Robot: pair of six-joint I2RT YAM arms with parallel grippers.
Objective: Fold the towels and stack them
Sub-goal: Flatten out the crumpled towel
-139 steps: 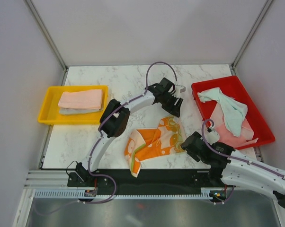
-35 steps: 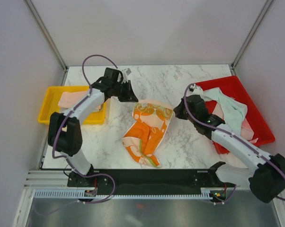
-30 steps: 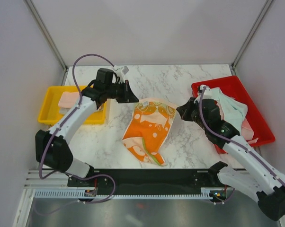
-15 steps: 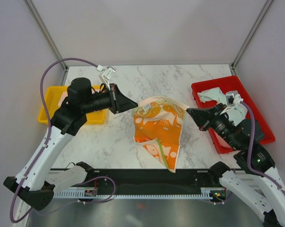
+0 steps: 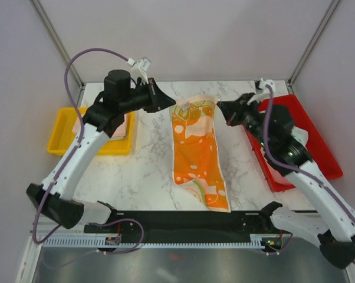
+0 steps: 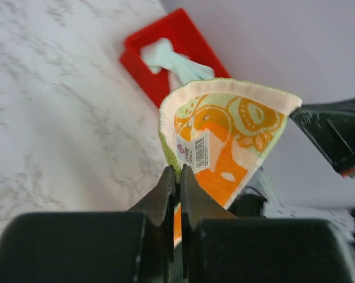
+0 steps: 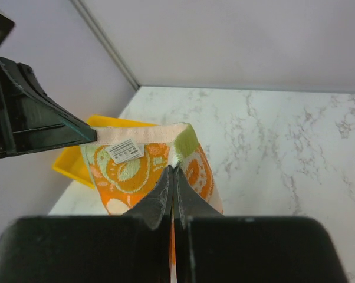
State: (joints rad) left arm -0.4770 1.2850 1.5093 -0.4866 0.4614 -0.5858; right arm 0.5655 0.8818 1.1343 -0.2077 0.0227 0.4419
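Clamped tight on top corners of orange printed cloth towel (image 5: 195,150): left gripper (image 5: 173,105), right gripper (image 5: 220,107); long axis trailing toward near side.

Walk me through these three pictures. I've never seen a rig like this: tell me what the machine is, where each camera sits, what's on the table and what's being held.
The machine is a left arm and a right arm, bolted at the near edge of a marble table, each ending in a two-finger gripper. The wide picture looks down from above and behind them. The other two come from a camera on each wrist, so the dark fingers at the bottom are that arm's own. The left gripper and right gripper are each shut on a top corner of an orange printed towel, holding it stretched so it hangs down. A yellow tray on the left holds a pink towel; a red tray on the right holds a mint green towel.
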